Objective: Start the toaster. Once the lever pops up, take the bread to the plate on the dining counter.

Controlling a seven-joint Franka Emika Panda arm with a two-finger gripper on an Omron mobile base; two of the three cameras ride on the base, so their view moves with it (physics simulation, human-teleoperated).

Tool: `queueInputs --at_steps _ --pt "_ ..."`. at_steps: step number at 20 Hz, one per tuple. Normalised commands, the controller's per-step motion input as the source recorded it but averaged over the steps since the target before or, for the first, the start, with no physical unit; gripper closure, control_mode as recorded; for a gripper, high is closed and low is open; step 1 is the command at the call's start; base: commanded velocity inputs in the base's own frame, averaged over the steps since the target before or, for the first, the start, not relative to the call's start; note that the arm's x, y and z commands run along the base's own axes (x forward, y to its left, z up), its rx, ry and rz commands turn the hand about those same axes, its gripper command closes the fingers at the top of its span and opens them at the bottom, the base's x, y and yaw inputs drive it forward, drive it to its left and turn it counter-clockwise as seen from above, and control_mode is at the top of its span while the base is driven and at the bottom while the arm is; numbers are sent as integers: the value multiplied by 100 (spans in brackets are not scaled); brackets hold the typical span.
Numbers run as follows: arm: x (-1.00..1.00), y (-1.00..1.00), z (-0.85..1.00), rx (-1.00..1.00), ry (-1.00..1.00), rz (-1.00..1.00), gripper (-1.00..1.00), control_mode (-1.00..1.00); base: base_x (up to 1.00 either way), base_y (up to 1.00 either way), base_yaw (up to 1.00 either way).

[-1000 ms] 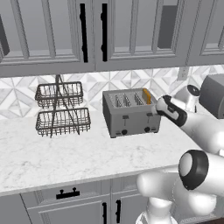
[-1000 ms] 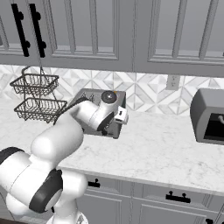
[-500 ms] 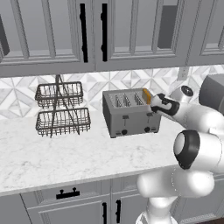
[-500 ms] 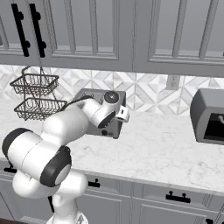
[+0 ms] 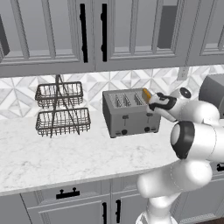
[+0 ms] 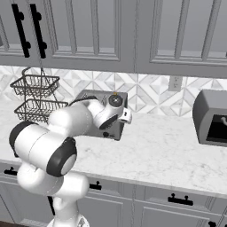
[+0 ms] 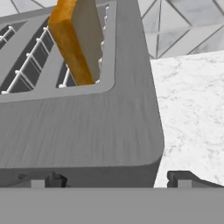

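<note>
The toaster stands on the marble desk against the tiled wall, its levers and knobs facing front. The bread stands partly raised in the slot at the toaster's 3 o'clock end. The claw hovers just over the toaster's front corner below the bread, fingers spread wide apart, holding nothing. A two-tier wire basket sits at the toaster's 9 o'clock.

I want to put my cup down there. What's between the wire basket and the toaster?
Nothing: in the left base view, just bare marble counter lies between the wire basket and the toaster.
</note>
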Motion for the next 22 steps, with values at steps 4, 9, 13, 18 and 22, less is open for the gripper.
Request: queueInputs --at_steps 4,9,13,18,22 --pt "14 0 -42 0 0 0 -100 -100 0 0 0" --pt "0 1 -71 -1 0 0 -100 -100 0 0 0" --pt "-2 0 -89 -5 0 -1 -100 -100 0 0 0" --pt "-22 0 -100 -12 0 -1 -100 -100 0 0 0" --pt "-29 0 -100 -13 0 0 -100 -100 0 0 0"
